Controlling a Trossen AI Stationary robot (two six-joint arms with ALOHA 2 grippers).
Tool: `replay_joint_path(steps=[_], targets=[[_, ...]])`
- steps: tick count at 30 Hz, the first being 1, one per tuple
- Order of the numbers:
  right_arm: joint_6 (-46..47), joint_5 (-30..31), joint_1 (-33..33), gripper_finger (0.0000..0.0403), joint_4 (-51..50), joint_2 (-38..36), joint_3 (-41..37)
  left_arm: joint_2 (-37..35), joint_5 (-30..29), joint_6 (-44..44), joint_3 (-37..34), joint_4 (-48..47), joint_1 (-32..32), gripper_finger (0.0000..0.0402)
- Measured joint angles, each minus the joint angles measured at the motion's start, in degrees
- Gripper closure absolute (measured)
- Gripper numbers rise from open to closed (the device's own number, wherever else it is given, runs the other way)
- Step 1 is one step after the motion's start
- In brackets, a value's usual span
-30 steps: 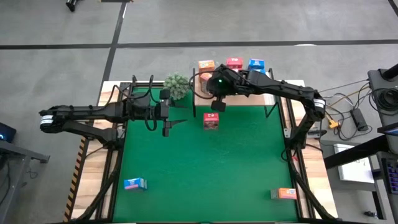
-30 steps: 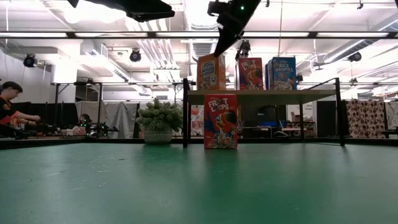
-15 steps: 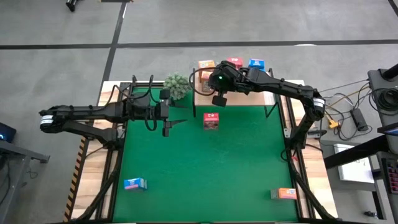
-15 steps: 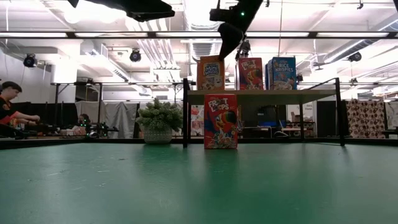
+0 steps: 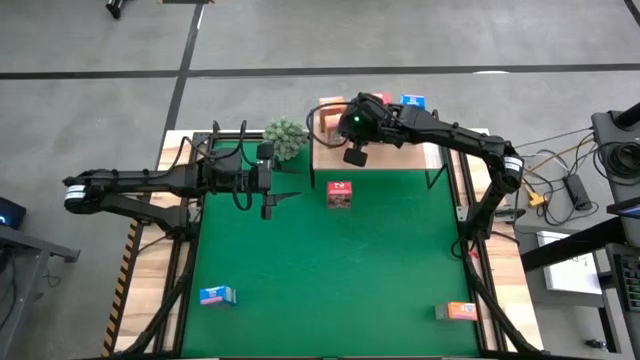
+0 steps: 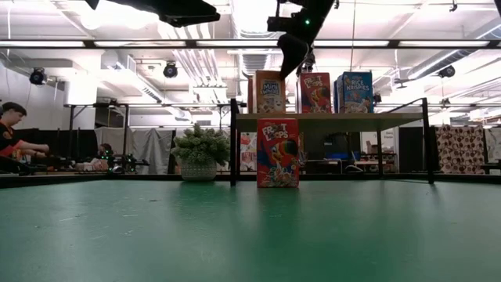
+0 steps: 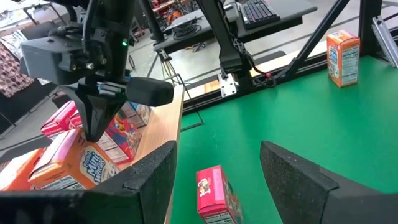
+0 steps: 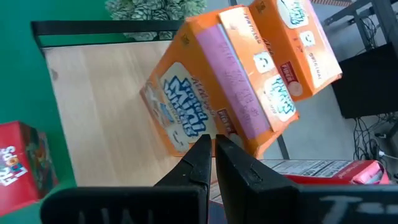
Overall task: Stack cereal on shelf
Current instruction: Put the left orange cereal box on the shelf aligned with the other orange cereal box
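On the near part of the green table two cereal boxes lie apart: a blue box at the near left and an orange box at the near right. Further in, a red Froot Loops box stands upright on the felt just in front of the wooden shelf, roughly between the two arms.

The left gripper hangs over the table left of that red box, its fingers partly open with nothing between them, pointing towards the box.

The right gripper is above the shelf's left part, its fingertips pinched together and empty, right over the orange Mini-Wheats box on the board. In my judgement the red box on the felt is the next one in reach: it lies nearer than the right gripper and below it, long axis vertical, and both arms look about equally close.

On the shelf I count orange boxes doubled up, a red box and a blue Rice Krispies box; the exact total there I cannot tell. A small green plant sits at the shelf's left end.
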Motion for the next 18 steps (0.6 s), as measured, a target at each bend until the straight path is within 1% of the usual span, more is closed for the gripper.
replay_joint_path(steps=[13,18], targets=[[0.27,-0.09,0.03,0.0390,0.04,-3.72,0.00,0.00,0.00,0.28,0.00,-0.26,0.00,0.0187],[0.34,-0.08,-1.35,0.0390,0.96,-3.79,0.02,0.00,0.00,0.28,0.00,-0.24,0.00,0.0187]])
